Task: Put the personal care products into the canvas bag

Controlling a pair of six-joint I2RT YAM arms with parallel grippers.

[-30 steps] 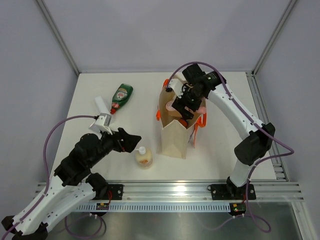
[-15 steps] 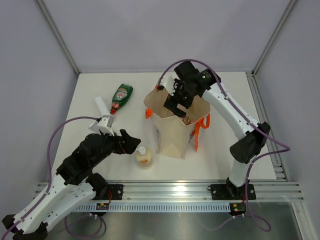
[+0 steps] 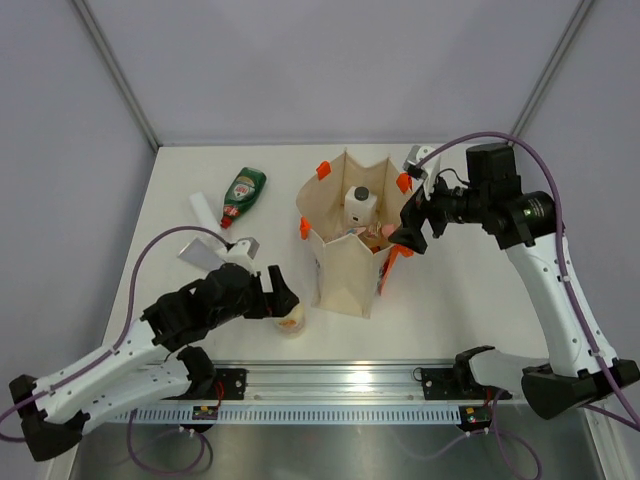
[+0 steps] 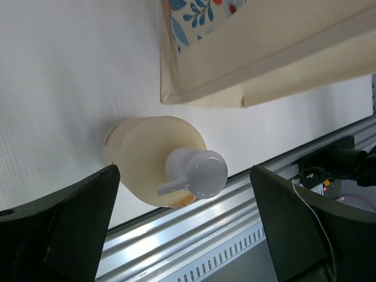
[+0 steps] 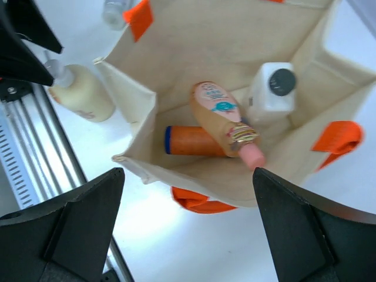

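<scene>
The canvas bag (image 3: 345,270) stands upright mid-table. Inside it are the white black-capped bottle (image 3: 360,206), the pink clear bottle (image 5: 226,120) and the orange cylinder (image 5: 197,141). My right gripper (image 3: 411,236) hangs open and empty just right of the bag's rim; in the right wrist view (image 5: 188,171) it looks down into the bag (image 5: 194,35). The cream pump bottle (image 4: 147,155) stands in front of the bag's left corner. My left gripper (image 4: 183,171) is open above it, a finger on each side, not touching. The green red-capped bottle (image 3: 243,192) and the white tube (image 3: 203,208) lie at the back left.
The metal rail (image 3: 340,378) runs along the near table edge, close to the pump bottle (image 3: 291,320). The bag's orange handles (image 5: 338,138) hang outside its walls. Grey walls enclose the table on three sides.
My right gripper has come up out of the bag and moved right, now empty; the white black-capped bottle stands in the bag. My left gripper has moved right, over the pump bottle.
</scene>
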